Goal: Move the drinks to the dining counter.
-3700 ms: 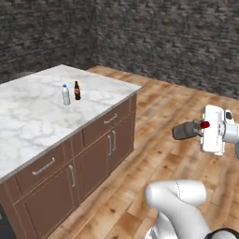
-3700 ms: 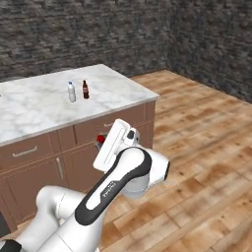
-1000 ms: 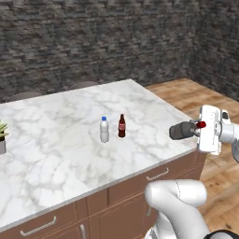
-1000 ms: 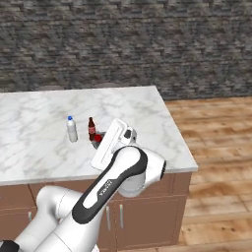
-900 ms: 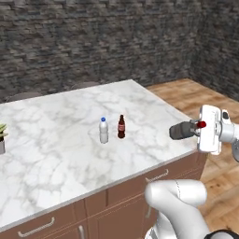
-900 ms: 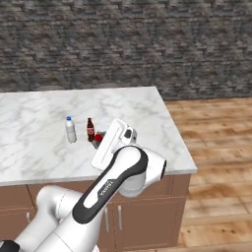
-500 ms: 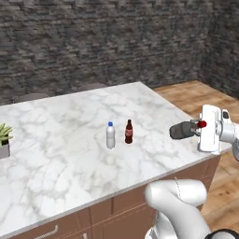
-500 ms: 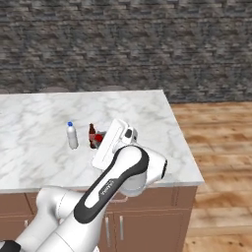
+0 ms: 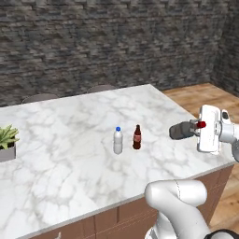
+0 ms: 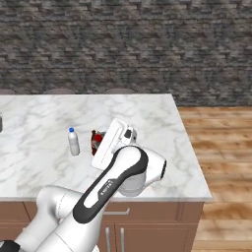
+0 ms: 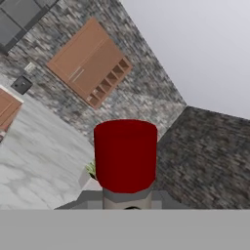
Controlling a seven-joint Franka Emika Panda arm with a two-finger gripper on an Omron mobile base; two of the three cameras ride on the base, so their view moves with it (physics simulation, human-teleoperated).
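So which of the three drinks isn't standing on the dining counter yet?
The squat grey bottle with the red cap: it is held sideways in the gripper, jaws shut on it, while the blue-capped clear bottle and cola bottle stand upright on the marble.

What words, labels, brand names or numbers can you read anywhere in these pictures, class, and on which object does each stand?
None can be read.
Clear bottle: pale band, no legible text.
Cola bottle: reddish label, too small to read.
Grey bottle with the red cap: no print visible.
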